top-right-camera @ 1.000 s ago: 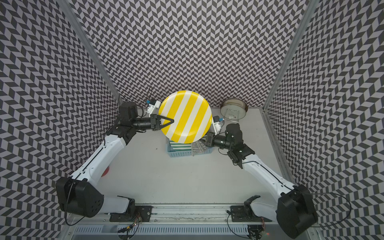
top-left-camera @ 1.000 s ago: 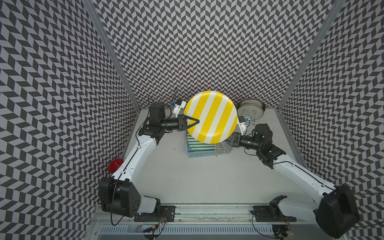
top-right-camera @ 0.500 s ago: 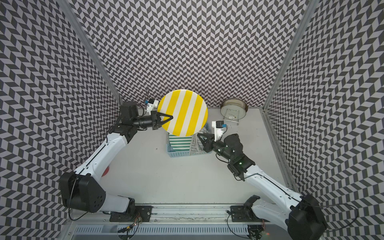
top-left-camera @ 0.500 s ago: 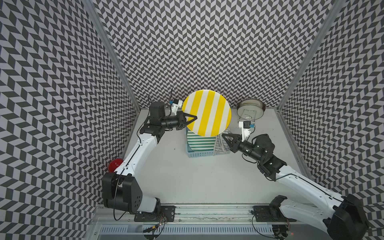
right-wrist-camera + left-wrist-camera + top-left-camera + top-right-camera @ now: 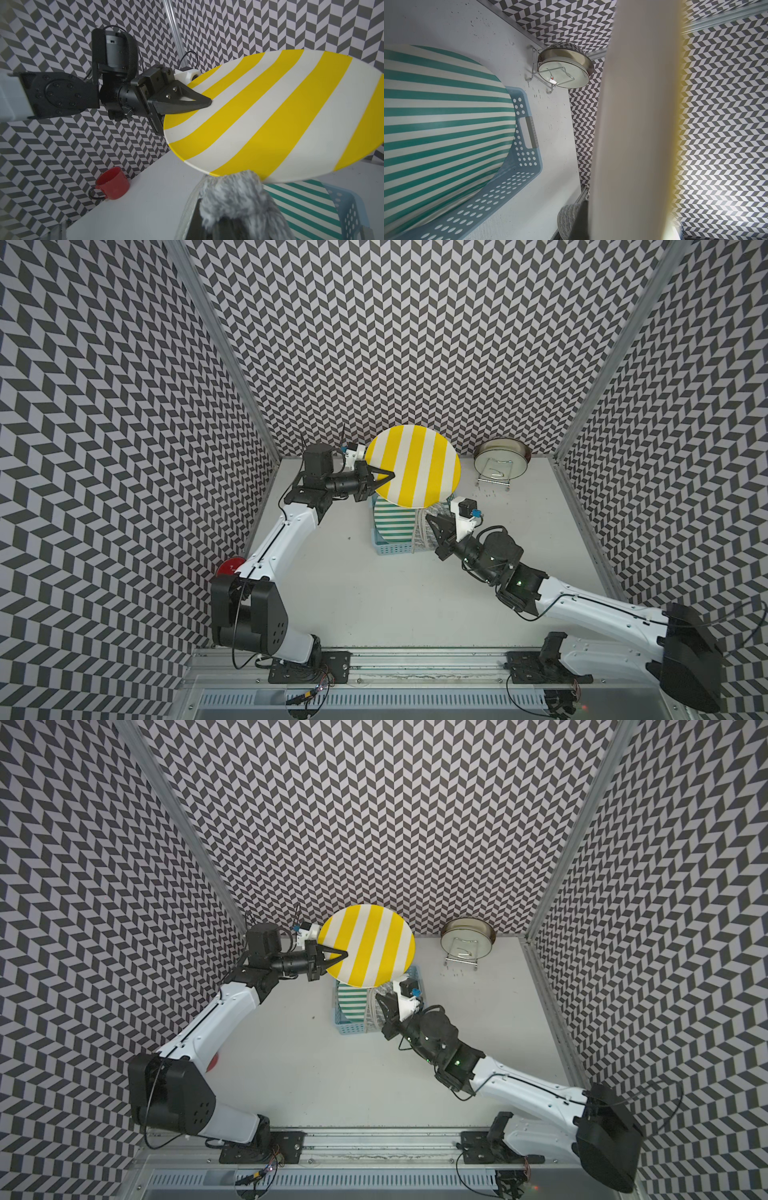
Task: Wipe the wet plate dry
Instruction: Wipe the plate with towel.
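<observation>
The plate (image 5: 413,466) (image 5: 368,946) has yellow and white stripes and hangs tilted in the air above a basket. My left gripper (image 5: 388,477) (image 5: 343,955) (image 5: 207,101) is shut on its left rim. Low at the plate's right, my right gripper (image 5: 430,524) (image 5: 380,1000) is shut on a fuzzy grey cloth (image 5: 422,526) (image 5: 232,193). In the right wrist view the cloth meets the lower rim of the plate (image 5: 280,116). The left wrist view shows the plate (image 5: 633,116) edge-on, with the cloth (image 5: 568,218) beside its underside.
Under the plate stands a blue perforated basket (image 5: 390,547) (image 5: 527,166) holding a teal-striped plate (image 5: 442,116) (image 5: 307,199). A metal bowl on a wire rack (image 5: 500,462) (image 5: 564,68) stands at the back right. A red cup (image 5: 228,566) (image 5: 113,184) sits by the left wall.
My right gripper has carried the cloth from the plate's right edge leftward to its lower rim. The plate has turned in my left gripper, its stripes now nearly upright.
</observation>
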`<state>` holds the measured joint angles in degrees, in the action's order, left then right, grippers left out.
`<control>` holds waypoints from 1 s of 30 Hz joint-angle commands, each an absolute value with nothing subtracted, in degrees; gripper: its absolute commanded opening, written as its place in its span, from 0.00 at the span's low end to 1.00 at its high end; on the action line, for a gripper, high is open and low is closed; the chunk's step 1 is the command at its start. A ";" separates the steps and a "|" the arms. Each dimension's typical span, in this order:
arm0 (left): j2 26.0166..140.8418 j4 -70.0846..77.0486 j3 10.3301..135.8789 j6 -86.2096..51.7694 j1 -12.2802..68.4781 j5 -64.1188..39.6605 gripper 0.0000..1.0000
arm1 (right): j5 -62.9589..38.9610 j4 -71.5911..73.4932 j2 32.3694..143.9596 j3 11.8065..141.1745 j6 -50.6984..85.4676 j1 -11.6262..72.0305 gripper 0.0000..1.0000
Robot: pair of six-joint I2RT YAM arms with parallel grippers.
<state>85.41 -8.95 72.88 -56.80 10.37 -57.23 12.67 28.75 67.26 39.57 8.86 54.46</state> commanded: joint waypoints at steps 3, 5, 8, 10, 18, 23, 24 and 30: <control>85.88 -5.20 72.67 -57.87 11.22 -57.63 0.00 | 19.89 41.80 72.24 44.03 -0.04 56.53 0.00; 85.96 -4.77 72.44 -58.76 11.25 -57.94 0.00 | 20.48 42.65 74.12 44.70 -1.27 56.87 0.00; 85.99 -4.54 72.21 -59.41 11.38 -58.18 0.00 | 20.57 43.73 76.92 46.20 -2.80 57.21 0.00; 85.89 -4.37 71.96 -59.41 11.57 -58.29 0.00 | 20.42 44.35 78.91 47.65 -3.67 57.66 0.00; 85.27 -3.01 70.62 -60.53 12.63 -58.38 0.00 | 19.83 46.15 86.82 54.75 -7.73 59.59 0.00; 84.89 -2.64 70.31 -60.80 12.90 -58.36 0.00 | 18.82 46.81 90.78 58.62 -8.67 59.73 0.00; 84.82 -2.57 70.27 -60.77 12.94 -58.36 0.00 | 18.79 46.98 91.64 59.50 -8.94 59.72 0.00; 84.21 -1.78 69.96 -60.64 13.10 -58.68 0.00 | 23.09 48.17 95.25 62.87 -9.17 59.71 0.00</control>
